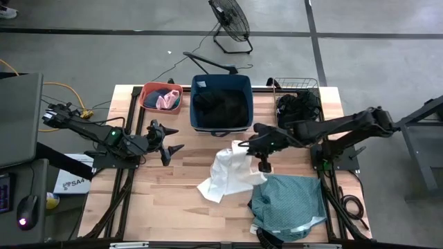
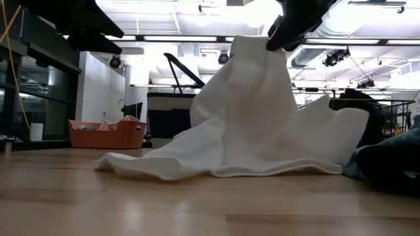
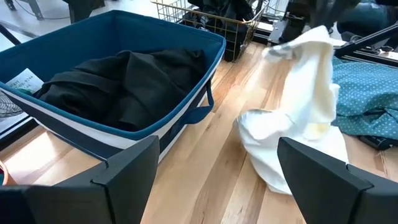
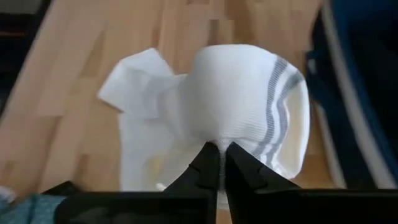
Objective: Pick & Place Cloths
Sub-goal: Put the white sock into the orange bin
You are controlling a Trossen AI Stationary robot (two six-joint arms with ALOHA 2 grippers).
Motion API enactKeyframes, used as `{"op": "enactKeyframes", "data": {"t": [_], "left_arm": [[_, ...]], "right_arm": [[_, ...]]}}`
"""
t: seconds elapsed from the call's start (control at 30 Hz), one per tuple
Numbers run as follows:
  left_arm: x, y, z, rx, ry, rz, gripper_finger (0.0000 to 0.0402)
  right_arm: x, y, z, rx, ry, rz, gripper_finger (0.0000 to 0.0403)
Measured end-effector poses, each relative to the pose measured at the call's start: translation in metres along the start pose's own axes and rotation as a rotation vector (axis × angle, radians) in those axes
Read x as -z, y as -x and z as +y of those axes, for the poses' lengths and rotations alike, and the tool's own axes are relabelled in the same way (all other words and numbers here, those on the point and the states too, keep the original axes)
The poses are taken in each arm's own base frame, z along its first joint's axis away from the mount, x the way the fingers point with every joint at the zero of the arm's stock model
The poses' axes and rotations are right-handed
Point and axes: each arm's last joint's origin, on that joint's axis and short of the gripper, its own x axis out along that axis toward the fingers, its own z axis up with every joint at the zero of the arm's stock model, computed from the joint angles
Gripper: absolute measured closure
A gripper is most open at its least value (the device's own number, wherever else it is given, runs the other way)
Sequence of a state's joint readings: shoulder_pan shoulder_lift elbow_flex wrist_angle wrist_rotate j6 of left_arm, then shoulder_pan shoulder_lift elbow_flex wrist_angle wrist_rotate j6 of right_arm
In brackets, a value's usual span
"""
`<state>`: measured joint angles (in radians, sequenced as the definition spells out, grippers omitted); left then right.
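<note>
Holding black cloths (image 1: 221, 105), navy tub (image 1: 196, 114), pink cloth (image 1: 166, 101) in orange basin (image 1: 148, 92)

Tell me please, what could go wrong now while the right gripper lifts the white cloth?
1. The right gripper pinches only a small fold of the white cloth, so it may slip out.
2. The lower part of the cloth lies on the table beside the teal cloth; dragging could catch that one.
3. The trailing part might snag the navy tub rim and hang outside.
</note>
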<state>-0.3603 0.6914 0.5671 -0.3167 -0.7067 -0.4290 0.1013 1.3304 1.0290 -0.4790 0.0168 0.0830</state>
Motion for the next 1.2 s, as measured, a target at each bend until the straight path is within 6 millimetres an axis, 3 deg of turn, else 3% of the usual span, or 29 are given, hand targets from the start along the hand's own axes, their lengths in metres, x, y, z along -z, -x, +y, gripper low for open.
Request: {"op": "enactKeyframes", "data": {"t": [0.1, 0.23, 0.47, 0.6, 0.8, 0.97, 1.2], "left_arm": [[0.0, 0.0, 0.0, 0.0, 0.0, 0.0, 0.0083], [0.0, 0.0, 0.0, 0.0, 0.0, 0.0, 0.0083], [0.0, 0.0, 0.0, 0.0, 0.0, 0.0, 0.0083], [0.0, 0.0, 0.0, 0.0, 0.0, 0.001, 0.0083], [0.0, 0.0, 0.0, 0.0, -0.001, 0.001, 0.0083], [0.0, 0.0, 0.0, 0.0, -0.001, 0.001, 0.0083], [0.0, 0.0, 0.0, 0.009, -0.003, 0.008, 0.0083]], "right_arm": [[-0.001, -0.011, 0.002, -0.059, -0.002, 0.007, 0.0398], [0.0, -0.041, 0.006, -0.126, 0.011, 0.026, 0.0399], [0.013, -0.099, 0.003, -0.121, -0.005, 0.089, 0.0399], [0.019, -0.118, -0.003, -0.105, -0.049, 0.106, 0.0398], [0.018, -0.116, -0.004, -0.104, -0.074, 0.107, 0.0368], [0.013, -0.099, -0.003, -0.105, -0.101, 0.099, 0.0305], [0.02, -0.092, 0.008, -0.189, -0.106, 0.194, 0.0234]]}}
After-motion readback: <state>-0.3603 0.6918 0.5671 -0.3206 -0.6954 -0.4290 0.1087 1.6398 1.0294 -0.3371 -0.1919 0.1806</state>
